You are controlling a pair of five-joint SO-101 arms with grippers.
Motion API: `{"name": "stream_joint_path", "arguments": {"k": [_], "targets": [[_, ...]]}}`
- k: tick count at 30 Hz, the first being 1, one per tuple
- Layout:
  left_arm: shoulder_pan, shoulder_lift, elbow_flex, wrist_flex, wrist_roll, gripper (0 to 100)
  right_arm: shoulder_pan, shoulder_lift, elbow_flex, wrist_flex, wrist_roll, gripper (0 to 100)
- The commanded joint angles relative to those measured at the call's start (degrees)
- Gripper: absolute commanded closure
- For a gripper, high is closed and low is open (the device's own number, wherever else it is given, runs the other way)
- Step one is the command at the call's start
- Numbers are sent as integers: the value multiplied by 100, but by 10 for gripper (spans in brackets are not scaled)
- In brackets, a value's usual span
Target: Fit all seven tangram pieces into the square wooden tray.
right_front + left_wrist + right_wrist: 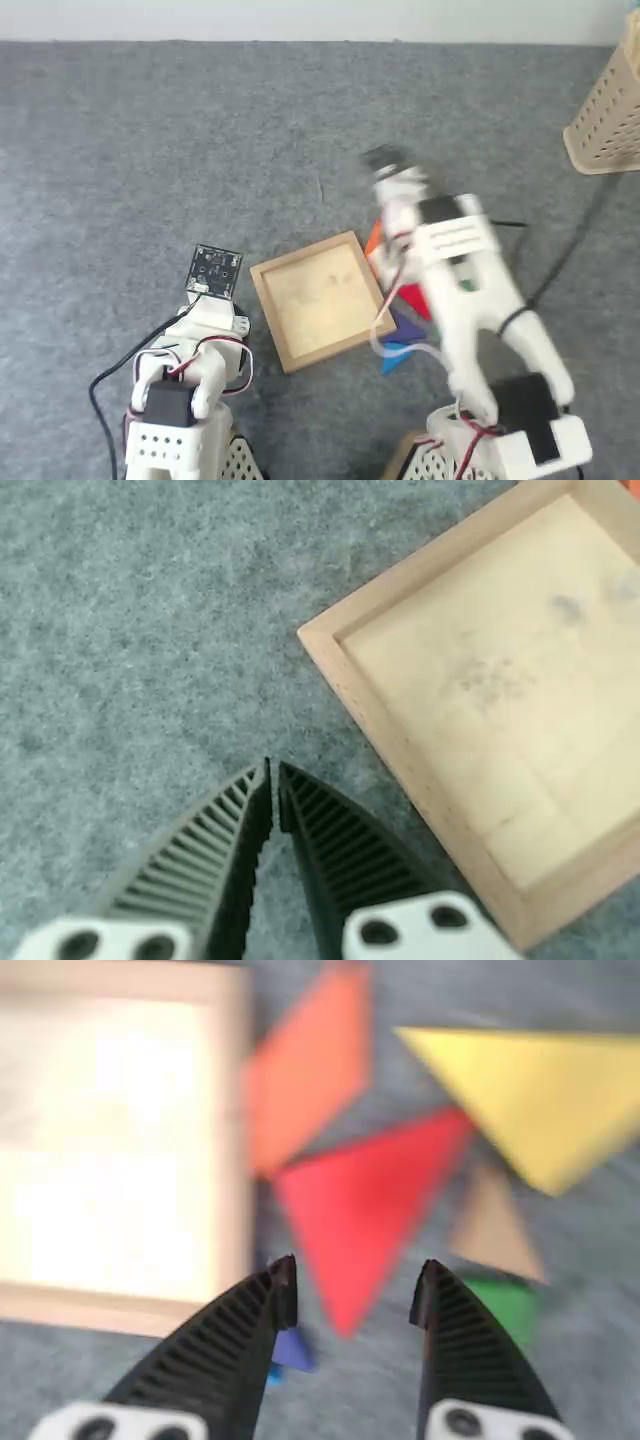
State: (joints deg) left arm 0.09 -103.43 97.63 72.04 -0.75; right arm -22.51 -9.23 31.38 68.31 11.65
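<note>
Parted fingers (245, 1335), red triangle (370, 1200) tip between

No legible text, views perhaps too blurred

Tray (272, 320): pale natural wood; take it as your landmark.
Carpet (150, 150): mottled grey all round the tray.
Parallelogram (305, 1080): orange, just beside the tray's rim.
Near triangle (365, 1200): red, next out from the tray.
Far triangle (530, 1090): yellow.
Small triangle (495, 1225): tan.
Blurred piece (510, 1305): green, beside the small triangle.
Corner piece (292, 1352): blue, by a tray corner.
Your right gripper (357, 1270): black ribbed fingers, white base.
Your left gripper (272, 780): dark ribbed fingers, white base.
</note>
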Motion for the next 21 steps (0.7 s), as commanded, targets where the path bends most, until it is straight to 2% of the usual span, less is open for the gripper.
{"name": "stream_joint_path", "arguments": {"k": [1,9,15,21], "targets": [[-35,-123,-110,35,44,988,-365,-356,246,-453,-70,819],[-35,-123,-110,35,44,988,-312,-330,598,-1138,-97,818],[-26,-123,-110,35,44,988,-567,-312,651,-1270,-580,818],[-35,-123,-110,35,44,988,-453,207,501,-1692,-791,818]]}}
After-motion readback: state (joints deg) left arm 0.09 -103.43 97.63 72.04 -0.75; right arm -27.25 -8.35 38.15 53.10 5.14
